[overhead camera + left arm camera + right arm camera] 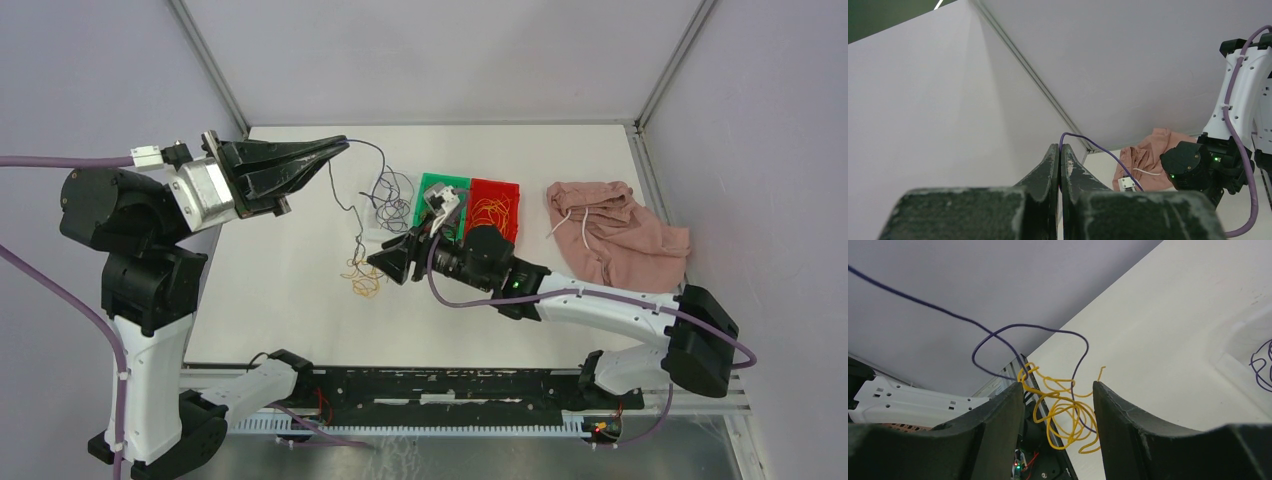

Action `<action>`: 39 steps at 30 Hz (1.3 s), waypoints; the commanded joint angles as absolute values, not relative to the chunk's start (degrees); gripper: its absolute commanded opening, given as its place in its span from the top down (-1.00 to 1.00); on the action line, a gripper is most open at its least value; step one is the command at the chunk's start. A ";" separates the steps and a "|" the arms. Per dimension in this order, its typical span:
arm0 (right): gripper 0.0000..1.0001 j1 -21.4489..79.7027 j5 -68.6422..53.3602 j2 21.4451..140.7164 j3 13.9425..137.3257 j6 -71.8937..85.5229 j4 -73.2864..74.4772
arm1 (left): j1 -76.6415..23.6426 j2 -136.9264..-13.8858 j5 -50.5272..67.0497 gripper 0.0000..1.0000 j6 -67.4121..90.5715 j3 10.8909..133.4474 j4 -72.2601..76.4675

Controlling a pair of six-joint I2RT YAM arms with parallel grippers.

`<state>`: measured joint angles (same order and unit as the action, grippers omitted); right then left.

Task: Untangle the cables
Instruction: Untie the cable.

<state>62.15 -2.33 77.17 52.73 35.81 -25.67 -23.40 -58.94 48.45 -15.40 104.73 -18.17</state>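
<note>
My left gripper is raised over the table's left side and shut on a thin purple cable. In the left wrist view the cable arcs out of the closed fingertips. It hangs down to a small clump of yellow cables in the air and runs through it. My right gripper is well above the table beside that clump and open. In the right wrist view the yellow loops hang just ahead, between the two fingers, untouched. More purple cables lie loosely piled behind.
A green bin and a red bin holding yellow cables stand side by side at mid-table. A pink cloth with a white drawstring lies to the right. A faint clear tray edge shows under the purple pile.
</note>
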 commanded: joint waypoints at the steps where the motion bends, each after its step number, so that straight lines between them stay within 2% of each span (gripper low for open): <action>1: -0.20 62.37 -3.05 77.65 56.08 36.60 -29.29 | -23.62 -58.80 49.13 0.94 -12.21 105.33 -15.74; 14: -0.22 62.80 -5.45 79.50 56.95 39.02 -30.21 | -23.58 -58.52 48.80 0.94 -13.11 104.26 -15.73; 21: -0.23 62.82 -1.76 74.79 53.47 38.30 -26.95 | -23.61 -57.83 48.80 0.94 -14.00 103.08 -15.74; 29: -0.39 62.81 2.81 70.45 51.85 35.42 -22.64 | -23.57 -58.16 49.13 0.94 -13.57 103.88 -15.73; 39: -0.39 62.81 -5.96 72.72 53.31 36.79 -25.13 | -23.59 -58.71 49.13 0.94 -13.82 104.14 -15.73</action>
